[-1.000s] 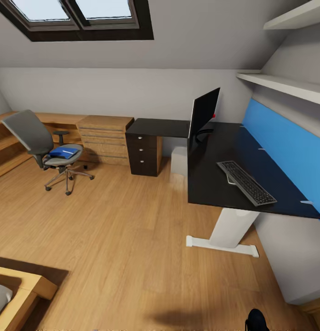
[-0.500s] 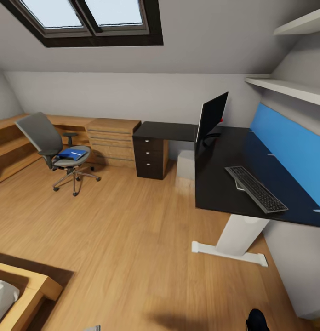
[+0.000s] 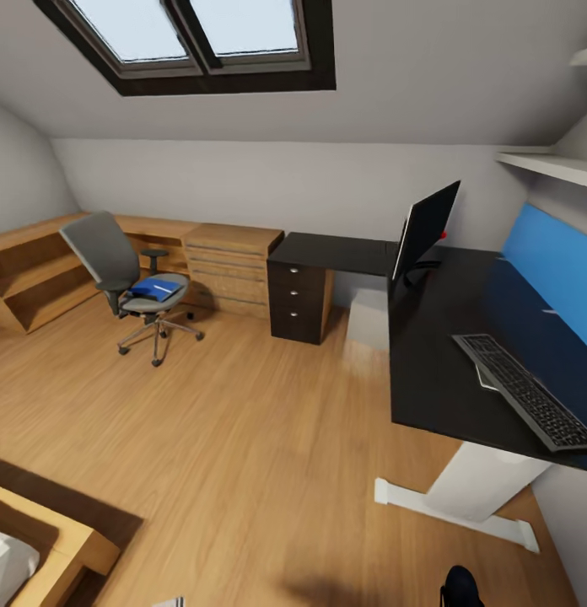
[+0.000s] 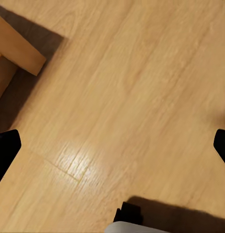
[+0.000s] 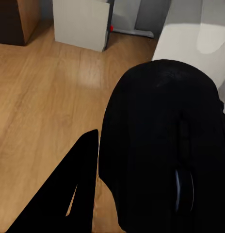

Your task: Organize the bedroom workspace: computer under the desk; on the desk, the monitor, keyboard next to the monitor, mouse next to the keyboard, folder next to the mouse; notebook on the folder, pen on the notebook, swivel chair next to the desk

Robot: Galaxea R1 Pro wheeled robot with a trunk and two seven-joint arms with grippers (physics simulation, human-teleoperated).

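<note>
The swivel chair (image 3: 116,265) stands out on the floor at the far left, away from the desk (image 3: 449,354). The blue folder (image 3: 156,290) lies on its seat; something small lies on the folder, too small to tell what. The monitor (image 3: 425,228) stands at the desk's back. The keyboard (image 3: 528,391) lies near the desk's right front. Under the desk sits the computer (image 3: 369,317), also seen as a pale box (image 5: 81,23). My right gripper (image 3: 462,587) is shut on the black mouse (image 5: 161,145), one finger (image 5: 69,199) beside it. My left gripper (image 4: 112,148) is open over bare floor.
Low wooden cabinets (image 3: 230,261) and shelves (image 3: 28,278) line the far wall. A dark drawer unit (image 3: 300,300) stands under the desk's left wing. A wooden bed frame (image 3: 49,539) sits at the near left, its corner (image 4: 18,46) close to my left gripper. The desk's white leg (image 3: 475,493) rests on the floor.
The whole view has swung left, so the desk, monitor, keyboard and chair sit further right in the picture. None of the things has moved.
</note>
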